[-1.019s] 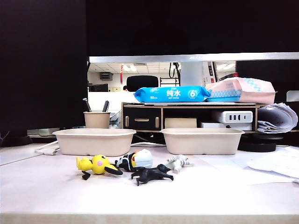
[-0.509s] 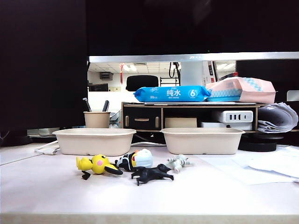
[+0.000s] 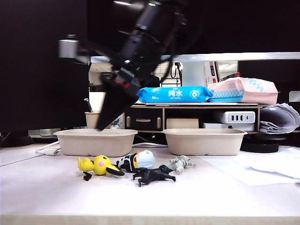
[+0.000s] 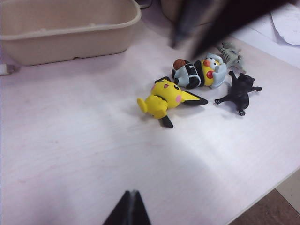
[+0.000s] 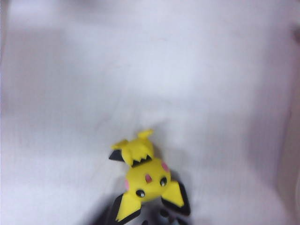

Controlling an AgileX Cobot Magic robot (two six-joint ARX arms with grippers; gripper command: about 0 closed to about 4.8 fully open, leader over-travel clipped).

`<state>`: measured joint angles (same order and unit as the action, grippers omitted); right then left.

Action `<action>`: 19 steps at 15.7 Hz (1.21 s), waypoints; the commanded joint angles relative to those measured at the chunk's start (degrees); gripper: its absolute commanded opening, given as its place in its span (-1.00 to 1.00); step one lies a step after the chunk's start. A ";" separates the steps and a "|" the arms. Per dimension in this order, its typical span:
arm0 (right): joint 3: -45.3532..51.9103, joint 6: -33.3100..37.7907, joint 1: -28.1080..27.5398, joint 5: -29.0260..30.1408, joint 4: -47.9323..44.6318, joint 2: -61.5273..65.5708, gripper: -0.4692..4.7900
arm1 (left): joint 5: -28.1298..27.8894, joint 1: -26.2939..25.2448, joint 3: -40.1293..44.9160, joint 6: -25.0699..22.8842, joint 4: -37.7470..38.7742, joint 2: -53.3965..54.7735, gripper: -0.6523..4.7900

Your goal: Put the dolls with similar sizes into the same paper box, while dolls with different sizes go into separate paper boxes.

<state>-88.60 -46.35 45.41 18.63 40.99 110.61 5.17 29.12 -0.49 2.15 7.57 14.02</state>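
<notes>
I'm looking at the yellow doll lying on its back on the desk, long axis running along the desk's front edge, black-tipped ears pointing toward the blue-and-black doll just beside it. Past that one, the black animal sprawls nearest the desk's front, and the pale grey-green animal lies just behind it. All four are loose on the pale wood-grain top.

My right end effector hangs blurred in front of the left paper box, above the yellow doll, tips pointing down; it carries nothing, but I can't tell how wide its jaws stand. My left end effector shows its dark tips pressed together over bare desk, well apart from the yellow doll, gripping nothing.

Both the left box and the right paper box sit behind the dolls; the right one's inside is hidden from me, and the part I see of the left one's is empty. Behind them stands a shelf with a blue wipes pack, and an office beyond.
</notes>
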 commanded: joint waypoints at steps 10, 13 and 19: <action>-0.26 -1.64 1.66 -1.16 -6.78 6.14 0.79 | 0.04 0.04 -0.04 -0.20 -0.37 -0.26 -0.78; -0.26 1.73 0.81 -0.90 -7.80 8.04 0.44 | 0.02 0.04 -0.04 -0.20 -0.39 -0.39 -0.78; -0.24 2.16 0.72 -2.10 -8.28 9.64 0.17 | 0.04 0.04 -0.04 -0.20 -0.37 -0.39 -0.78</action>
<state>-88.73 -44.60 46.06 16.60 32.75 120.27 5.17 29.12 -0.49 2.15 7.57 13.67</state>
